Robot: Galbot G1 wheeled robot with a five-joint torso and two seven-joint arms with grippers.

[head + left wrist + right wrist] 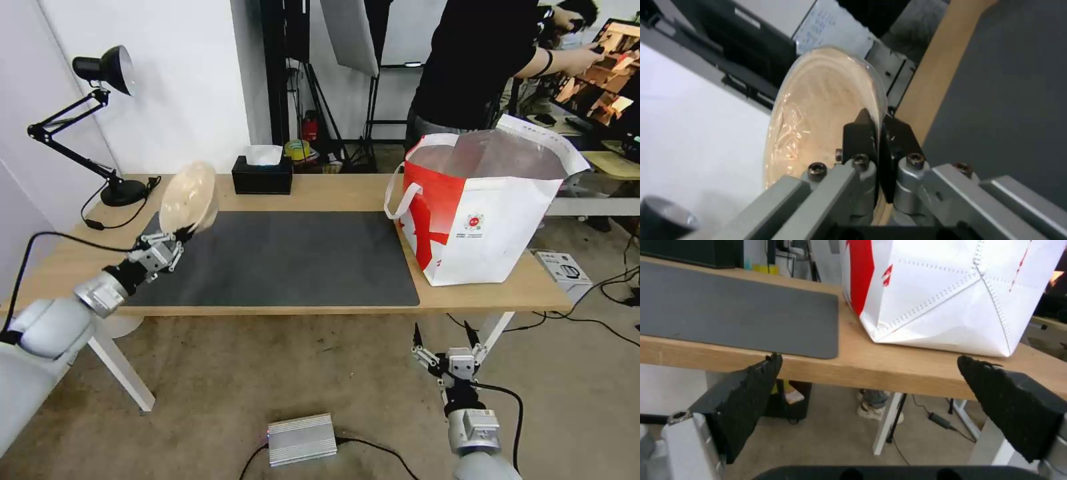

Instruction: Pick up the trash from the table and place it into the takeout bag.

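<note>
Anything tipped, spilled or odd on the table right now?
No spill visible. The beige shallow bowl is held on edge above the table's left end, the left gripper's jaws pinching its rim. The takeout bag stands upright.

On my table [333, 193] I count one dark grey mat [287, 257], one white and red takeout bag [480, 213], one black tissue box [262, 175] and one black desk lamp [100, 113]. One beige shallow bowl [189, 197] is in the air. On the floor: one silver box [301, 439], one small white box [563, 269]
</note>
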